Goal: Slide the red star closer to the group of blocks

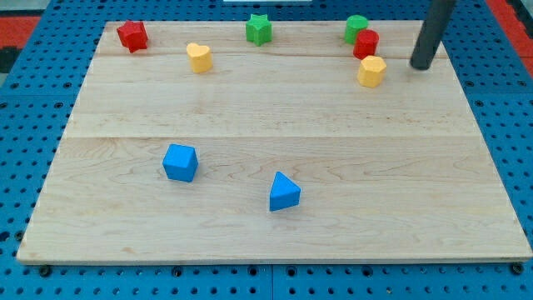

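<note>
Nothing is pushed yet: no jaws exist, and my tip (422,67) waits right of the yellow block (371,72), while the red star (132,35) sits top-left, well apart. Next, I judge, the tip must go around behind it.

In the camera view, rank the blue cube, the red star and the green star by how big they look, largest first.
1. blue cube, though it sits nearer the view's bottom, so nearness may inflate it.
2-3. red star and green star: look alike, not ranked.
</note>
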Controlling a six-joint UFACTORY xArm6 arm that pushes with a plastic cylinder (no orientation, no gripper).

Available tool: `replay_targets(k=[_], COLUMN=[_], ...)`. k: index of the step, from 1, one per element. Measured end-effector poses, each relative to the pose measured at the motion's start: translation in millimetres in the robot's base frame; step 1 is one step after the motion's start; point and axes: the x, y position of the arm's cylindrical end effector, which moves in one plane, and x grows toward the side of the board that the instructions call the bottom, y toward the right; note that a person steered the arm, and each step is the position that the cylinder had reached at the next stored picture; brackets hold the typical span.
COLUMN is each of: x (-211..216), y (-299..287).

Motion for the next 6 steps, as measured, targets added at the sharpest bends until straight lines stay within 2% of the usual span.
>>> replay_targets(k=[1,3,4,5,6], x=[-17.7,-41.2,-55.8,-48.4,-4.2], y=[39.3,47.2,10.9,-54.5,-123.1])
